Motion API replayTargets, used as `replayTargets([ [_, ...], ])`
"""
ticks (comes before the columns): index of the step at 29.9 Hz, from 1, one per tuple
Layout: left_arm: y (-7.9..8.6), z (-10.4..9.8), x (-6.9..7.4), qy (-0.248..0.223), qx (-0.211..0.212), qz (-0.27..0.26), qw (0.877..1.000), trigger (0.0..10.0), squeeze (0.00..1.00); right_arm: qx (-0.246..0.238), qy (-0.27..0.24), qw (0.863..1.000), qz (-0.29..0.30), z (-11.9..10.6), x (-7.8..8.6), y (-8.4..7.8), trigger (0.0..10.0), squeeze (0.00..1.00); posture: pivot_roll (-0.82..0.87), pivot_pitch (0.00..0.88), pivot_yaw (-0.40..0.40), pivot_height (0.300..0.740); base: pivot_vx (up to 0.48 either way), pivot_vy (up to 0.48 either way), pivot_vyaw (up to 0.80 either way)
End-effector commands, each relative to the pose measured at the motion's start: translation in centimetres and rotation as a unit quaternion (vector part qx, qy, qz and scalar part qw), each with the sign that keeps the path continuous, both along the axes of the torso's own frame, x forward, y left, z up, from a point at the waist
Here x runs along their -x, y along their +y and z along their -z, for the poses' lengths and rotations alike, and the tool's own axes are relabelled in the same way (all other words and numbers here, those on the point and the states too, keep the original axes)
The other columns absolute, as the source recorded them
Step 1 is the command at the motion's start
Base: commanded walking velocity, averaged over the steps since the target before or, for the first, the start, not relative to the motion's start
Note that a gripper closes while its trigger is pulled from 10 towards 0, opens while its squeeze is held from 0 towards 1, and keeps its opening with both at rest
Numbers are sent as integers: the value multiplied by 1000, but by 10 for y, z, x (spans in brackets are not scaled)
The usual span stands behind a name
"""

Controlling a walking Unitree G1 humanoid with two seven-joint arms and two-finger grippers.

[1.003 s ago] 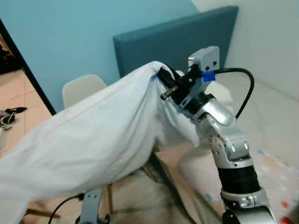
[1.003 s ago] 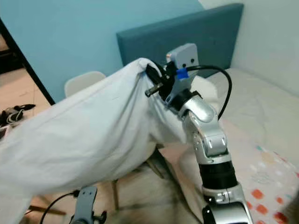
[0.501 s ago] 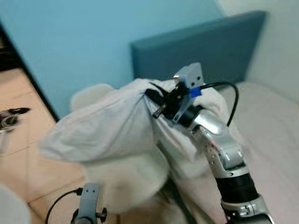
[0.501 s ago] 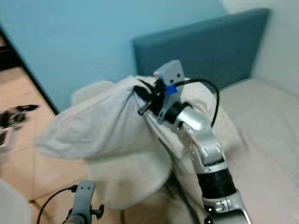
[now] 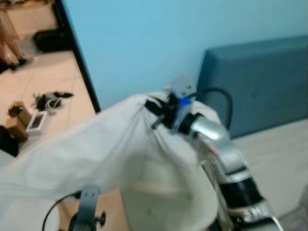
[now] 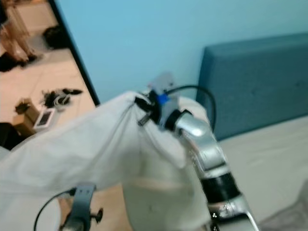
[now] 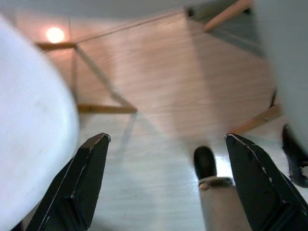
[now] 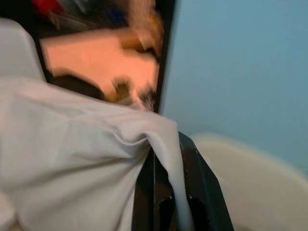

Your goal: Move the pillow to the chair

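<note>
Left eye view: the right gripper [image 5: 155, 111] is clamped on a corner of the white pillow [image 5: 82, 154], which hangs leftward above the white chair [image 5: 168, 202]. The left gripper [image 7: 163, 178] stands apart over the floor [image 7: 159, 96]. Since earlier, the camera has swung left, revealing the doorway [image 5: 72, 43].

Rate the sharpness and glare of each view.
Both eye views: soft with motion blur, pillow and right gripper smeared. Left wrist view: a bright glare spot on the floor, fingers fairly crisp. Right wrist view: background badly blurred.
</note>
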State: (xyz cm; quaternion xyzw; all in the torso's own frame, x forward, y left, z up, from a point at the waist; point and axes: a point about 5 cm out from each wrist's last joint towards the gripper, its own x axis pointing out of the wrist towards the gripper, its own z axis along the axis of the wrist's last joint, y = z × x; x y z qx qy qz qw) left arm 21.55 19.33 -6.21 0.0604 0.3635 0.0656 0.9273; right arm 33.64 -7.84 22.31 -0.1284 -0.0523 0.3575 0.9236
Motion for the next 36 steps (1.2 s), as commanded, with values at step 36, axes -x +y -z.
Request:
replayTargets([
  [36,7,5,10,11,3,4,1000,10000,0,241,115,963,26,86,10,-24,10000,0,-222,114,80,595,0,0,0],
])
